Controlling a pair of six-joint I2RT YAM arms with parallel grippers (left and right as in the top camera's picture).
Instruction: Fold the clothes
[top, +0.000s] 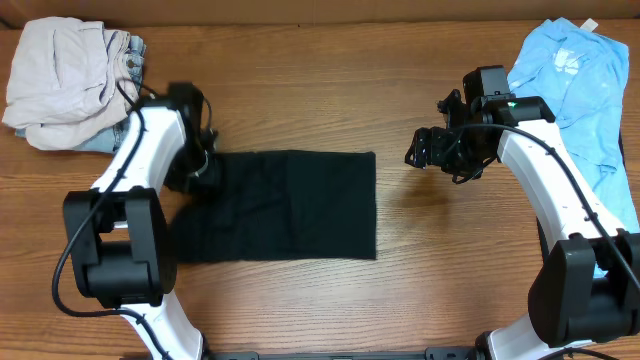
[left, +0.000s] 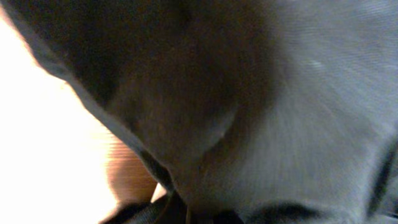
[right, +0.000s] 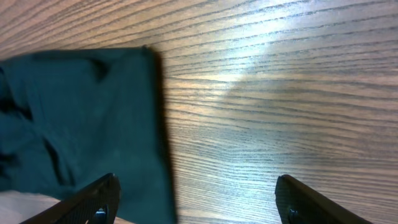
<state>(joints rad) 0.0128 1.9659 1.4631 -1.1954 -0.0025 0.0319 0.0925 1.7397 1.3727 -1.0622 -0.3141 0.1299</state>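
**Left gripper (top: 203, 168) at black shirt (top: 290, 205), right gripper (top: 420, 152) hanging apart from it**

Black shirt flat at table (top: 330, 60) centre, folded to a rough rectangle, long side left to right; right edge straight, left end rumpled and partly under the left arm (top: 150, 150). Left gripper down at shirt's upper-left corner; touching or just above the cloth, hard to say from overhead. Left wrist view filled with blurred dark fabric right against the lens, strip of bright wood at lower left; own tips not visible there, so cannot tell whether spread or pinching. Right gripper over bare wood, just right of shirt's upper-right corner, apart from it. Right wrist view: both fingers (right: 102, 202) spread wide at frame bottom, mostly wood grain between, some dark shirt at its left; shirt edge at left, one finger over it. Blue shirt (top: 580, 90) crumpled at far right corner, beside right arm (top: 545, 170), untouched. Pale garment pile (top: 55, 80) at far left corner, denim (top: 130, 55) showing under it, just behind left arm.
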